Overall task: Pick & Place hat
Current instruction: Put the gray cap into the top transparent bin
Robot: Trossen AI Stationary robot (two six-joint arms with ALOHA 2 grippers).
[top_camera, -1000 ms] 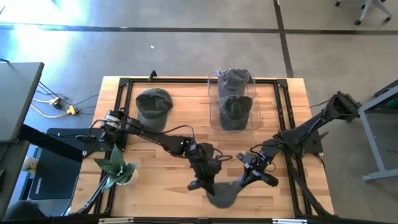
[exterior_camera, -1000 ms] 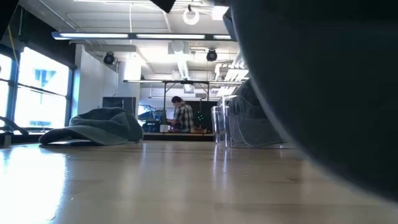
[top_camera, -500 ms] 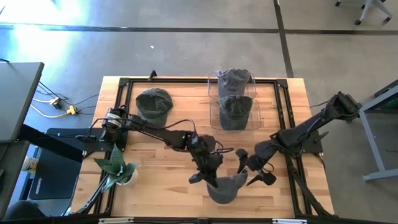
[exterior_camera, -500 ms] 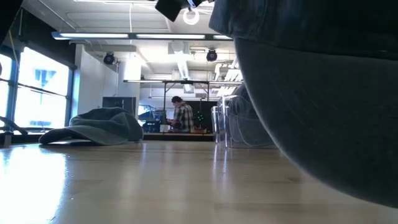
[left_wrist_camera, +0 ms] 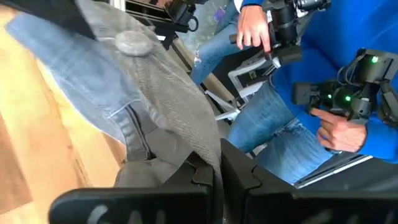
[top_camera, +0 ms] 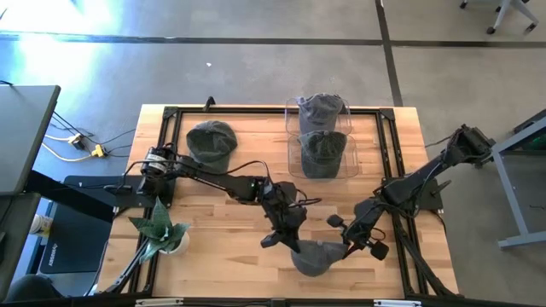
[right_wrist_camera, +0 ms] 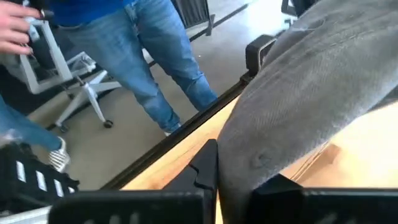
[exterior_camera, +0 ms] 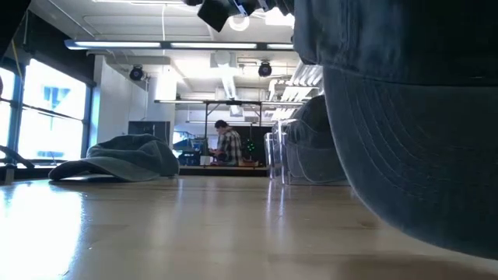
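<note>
While both arms reach inward, we see left gripper (top_camera: 294,245) and right gripper (top_camera: 344,248) pinching the grey hat (top_camera: 317,257) between them.

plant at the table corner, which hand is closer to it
Left. The left hand grips the gray hat at the table's front middle, nearer the plant at the front left corner. The right hand holds the hat's other side, farther away.
</note>
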